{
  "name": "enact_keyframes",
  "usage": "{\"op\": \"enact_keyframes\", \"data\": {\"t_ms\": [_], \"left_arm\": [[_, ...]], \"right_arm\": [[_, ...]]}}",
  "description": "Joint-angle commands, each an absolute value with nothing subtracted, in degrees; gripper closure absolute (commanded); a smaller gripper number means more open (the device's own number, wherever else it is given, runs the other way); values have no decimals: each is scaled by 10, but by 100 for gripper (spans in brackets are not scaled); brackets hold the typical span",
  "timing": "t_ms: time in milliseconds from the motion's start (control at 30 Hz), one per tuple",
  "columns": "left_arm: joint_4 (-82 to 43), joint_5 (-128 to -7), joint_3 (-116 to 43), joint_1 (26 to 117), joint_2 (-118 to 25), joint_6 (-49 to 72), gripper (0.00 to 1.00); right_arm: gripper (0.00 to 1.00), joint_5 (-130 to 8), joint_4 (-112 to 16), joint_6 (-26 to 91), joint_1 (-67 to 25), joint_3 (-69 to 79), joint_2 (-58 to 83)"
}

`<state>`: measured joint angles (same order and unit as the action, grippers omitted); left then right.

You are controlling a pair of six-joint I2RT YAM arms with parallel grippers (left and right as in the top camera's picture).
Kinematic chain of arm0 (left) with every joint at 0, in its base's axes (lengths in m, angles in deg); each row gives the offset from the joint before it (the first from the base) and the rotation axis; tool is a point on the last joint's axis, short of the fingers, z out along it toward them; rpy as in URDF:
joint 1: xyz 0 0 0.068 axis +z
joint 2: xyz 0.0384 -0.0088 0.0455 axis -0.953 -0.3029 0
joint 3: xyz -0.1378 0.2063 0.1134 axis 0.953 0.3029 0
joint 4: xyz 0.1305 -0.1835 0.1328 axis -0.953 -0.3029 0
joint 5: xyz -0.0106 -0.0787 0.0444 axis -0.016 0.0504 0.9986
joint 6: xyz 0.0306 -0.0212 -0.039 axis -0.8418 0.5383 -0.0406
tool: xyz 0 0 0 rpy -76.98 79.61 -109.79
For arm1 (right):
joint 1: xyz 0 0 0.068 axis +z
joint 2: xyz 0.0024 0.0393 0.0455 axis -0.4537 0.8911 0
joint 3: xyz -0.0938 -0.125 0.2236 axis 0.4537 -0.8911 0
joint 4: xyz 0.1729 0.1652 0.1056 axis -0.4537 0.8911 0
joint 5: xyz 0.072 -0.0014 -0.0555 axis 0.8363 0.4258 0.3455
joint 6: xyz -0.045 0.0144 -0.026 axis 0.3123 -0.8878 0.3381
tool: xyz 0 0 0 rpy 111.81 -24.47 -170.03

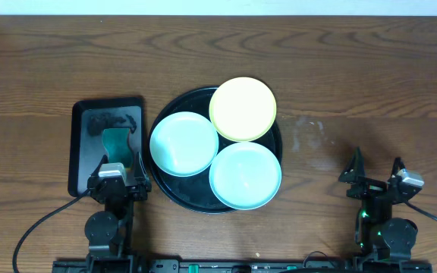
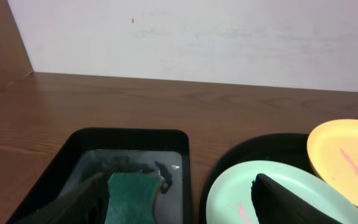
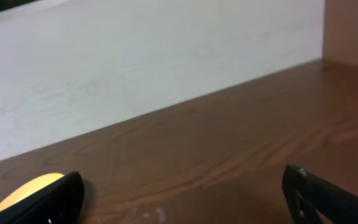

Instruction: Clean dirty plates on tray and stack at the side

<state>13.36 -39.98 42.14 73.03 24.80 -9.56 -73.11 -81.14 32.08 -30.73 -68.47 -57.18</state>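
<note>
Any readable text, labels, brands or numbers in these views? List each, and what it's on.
None readable. No print shows on the plates, round tray, rectangular tray or sponge. The pink marks on the yellow plate are smears, not letters.

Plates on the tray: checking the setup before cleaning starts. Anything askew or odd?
The yellow plate overhangs the far rim of the round tray; pink smears mark it and the left green plate.
</note>
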Motion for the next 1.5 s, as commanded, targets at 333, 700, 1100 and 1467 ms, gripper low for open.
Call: {"op": "enact_keyframes", "data": {"t_ms": [333, 700, 1100, 1467], "left_arm": [[-5, -391, 188, 729, 63, -101, 26], [-203, -398, -112, 729, -177, -101, 26], [-502, -568, -456, 729, -489, -101, 26], [-494, -601, -470, 729, -606, -98, 26]], "right_arm": [[1, -651, -825, 400, -310, -537, -414], [1, -582, -646, 422, -310, -209, -98], [1, -579, -265, 422, -310, 141, 183], [1, -438, -279, 439, -296, 148, 253]]}}
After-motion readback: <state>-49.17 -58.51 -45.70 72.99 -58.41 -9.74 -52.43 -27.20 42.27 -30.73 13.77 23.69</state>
